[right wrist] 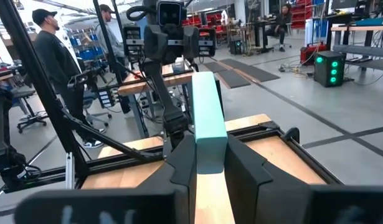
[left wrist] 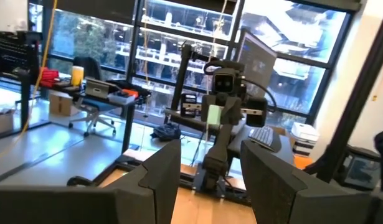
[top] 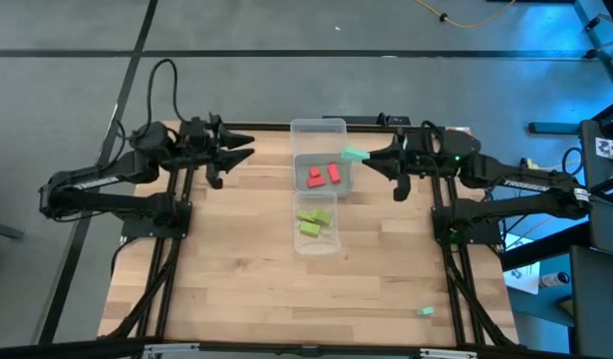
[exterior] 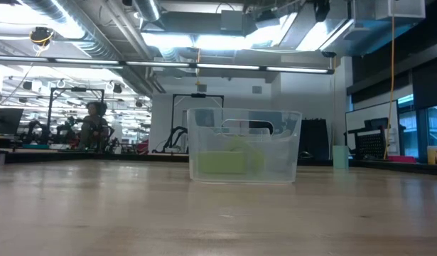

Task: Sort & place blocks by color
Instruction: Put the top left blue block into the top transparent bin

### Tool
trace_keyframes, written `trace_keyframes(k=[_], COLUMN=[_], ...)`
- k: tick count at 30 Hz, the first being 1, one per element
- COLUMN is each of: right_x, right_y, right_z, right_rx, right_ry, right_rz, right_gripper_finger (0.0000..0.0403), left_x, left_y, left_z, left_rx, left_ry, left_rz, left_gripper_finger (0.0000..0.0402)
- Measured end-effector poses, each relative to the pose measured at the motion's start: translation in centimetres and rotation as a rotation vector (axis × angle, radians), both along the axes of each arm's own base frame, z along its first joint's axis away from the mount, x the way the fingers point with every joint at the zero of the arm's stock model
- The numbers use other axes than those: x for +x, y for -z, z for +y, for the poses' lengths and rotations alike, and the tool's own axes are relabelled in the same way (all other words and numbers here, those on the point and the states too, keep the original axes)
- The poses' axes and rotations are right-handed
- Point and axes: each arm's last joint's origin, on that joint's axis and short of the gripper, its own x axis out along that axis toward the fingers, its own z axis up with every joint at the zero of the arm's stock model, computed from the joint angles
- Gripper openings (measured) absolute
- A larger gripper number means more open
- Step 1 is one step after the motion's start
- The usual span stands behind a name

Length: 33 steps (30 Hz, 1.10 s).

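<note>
Right gripper (right wrist: 210, 163) clenched on long mint teal-green bar block (right wrist: 208, 121), held high beside clear plastic tray (top: 319, 127)'s empty far compartment: centre over it, lower, then release; left gripper (left wrist: 210, 171) waits released

Three trays (top: 319, 132) sitting in a row mid-table, blocks (top: 324, 177) lying in two, arms flanking, one block (top: 426, 312) lying near the table's right front corner

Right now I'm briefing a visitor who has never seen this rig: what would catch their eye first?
The right gripper holds a mint teal bar clamped between its fingers, raised beside the far end of the clear trays at the table's middle. In the trays, three red blocks lie in one compartment and lime blocks in the next. The left gripper waits open, opposite.
</note>
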Motion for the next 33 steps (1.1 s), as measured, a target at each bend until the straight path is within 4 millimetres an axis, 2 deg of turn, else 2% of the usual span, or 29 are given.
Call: trace_keyframes(k=[7, 10, 14, 18, 23, 27, 30, 33], right_x=[0.2, 0.9, 3.3, 6.3, 9.1, 10.2, 10.6, 11.3], right_y=[0.2, 0.6, 1.0, 1.5, 4.6, 9.1, 12.6, 15.5], right_z=[0.0, -0.3, -2.2, -6.1, -12.2, -16.8, -19.2, -20.3], right_rx=[0.034, 0.105, 0.136, 0.18, 0.262, 0.368, 0.465, 0.532], right_ry=[-0.001, 0.009, 0.042, 0.137, 0.278, 0.415, 0.49, 0.51], right_rz=[0.007, 0.042, 0.211, 0.407, 0.605, 0.718, 0.773, 0.804], right_gripper_finger=[0.0056, 0.0056, 0.0056, 0.0056, 0.0056, 0.0056, 0.0056, 0.0056], left_x=[0.0, 0.0, 0.0, 0.0, 0.0, 0.1, 0.1, 0.0], left_y=[0.0, 0.0, -0.1, -0.1, -0.1, -0.1, -0.1, -0.1], left_z=[0.0, 0.0, 0.0, 0.0, 0.0, 0.0, 0.1, 0.2], left_rx=[0.012, 0.012, -0.003, -0.009, -0.011, -0.036, -0.041, -0.046], left_ry=[-0.009, -0.008, -0.004, -0.002, -0.002, -0.001, -0.027, -0.056], left_rz=[0.003, -0.002, -0.016, -0.017, -0.017, -0.018, -0.021, -0.023], left_gripper_finger=[0.0157, 0.0157, 0.0157, 0.0157, 0.0157, 0.0157, 0.0157, 0.0157])
